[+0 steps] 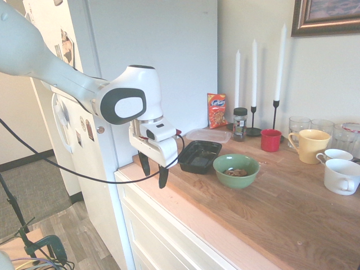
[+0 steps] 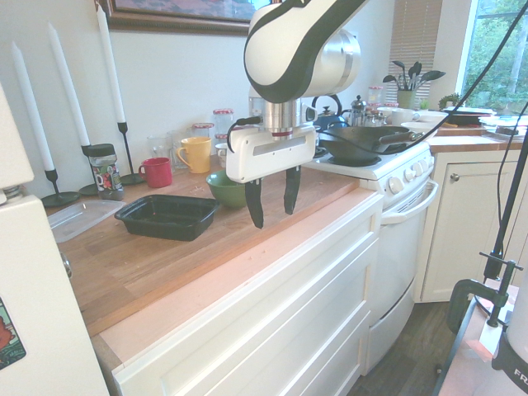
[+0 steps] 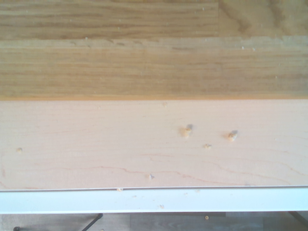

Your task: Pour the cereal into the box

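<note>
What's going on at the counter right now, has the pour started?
Not yet. The claw hangs open and empty over the front edge of the wooden counter, holding nothing. The cereal sits in the green bowl, and the black box beside it looks empty. A few crumbs lie on the counter's pale front strip, seen in the wrist view.

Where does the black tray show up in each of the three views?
First exterior view: black tray at centre, left of the green bowl.
Second exterior view: tray left of centre, bowl to its right.
Wrist view: not in it.
Shared landmark: the green bowl.
</note>
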Available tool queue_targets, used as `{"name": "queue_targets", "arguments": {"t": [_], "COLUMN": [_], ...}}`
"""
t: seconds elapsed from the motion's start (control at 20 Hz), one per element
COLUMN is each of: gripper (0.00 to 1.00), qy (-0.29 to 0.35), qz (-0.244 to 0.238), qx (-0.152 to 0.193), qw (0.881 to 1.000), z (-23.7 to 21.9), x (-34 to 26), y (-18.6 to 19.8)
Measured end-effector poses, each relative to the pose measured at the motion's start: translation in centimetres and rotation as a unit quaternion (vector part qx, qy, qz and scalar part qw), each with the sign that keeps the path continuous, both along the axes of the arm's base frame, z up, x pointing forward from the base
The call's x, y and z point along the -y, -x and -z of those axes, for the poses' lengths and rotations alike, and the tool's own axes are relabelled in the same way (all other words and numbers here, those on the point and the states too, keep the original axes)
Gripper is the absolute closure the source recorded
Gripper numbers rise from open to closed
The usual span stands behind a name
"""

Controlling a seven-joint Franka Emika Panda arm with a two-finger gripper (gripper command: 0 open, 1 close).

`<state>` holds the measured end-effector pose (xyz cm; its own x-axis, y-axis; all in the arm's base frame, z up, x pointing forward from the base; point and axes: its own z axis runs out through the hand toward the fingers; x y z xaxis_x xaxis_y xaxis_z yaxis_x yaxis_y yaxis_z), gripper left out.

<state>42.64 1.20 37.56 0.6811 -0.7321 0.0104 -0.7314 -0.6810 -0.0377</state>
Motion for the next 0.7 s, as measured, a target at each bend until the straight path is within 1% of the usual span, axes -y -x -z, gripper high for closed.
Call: {"name": "queue_targets", "arguments": {"t": [0.15,0.3,0.45,0.7], "gripper": [0.00,0.00,0.00,0.00], "qy": [0.000,0.003,0.002,-0.005], "qz": [0.001,0.010,0.032,0.073], "qx": [0.003,0.028,0.048,0.061], "qw": [1.000,1.000,0.998,0.995], "z": [-0.3,-2.9,-6.2,-9.7], "x": [0.1,1.5,4.8,12.0], "y": [-0.2,-1.9,-4.5,-8.9]}}
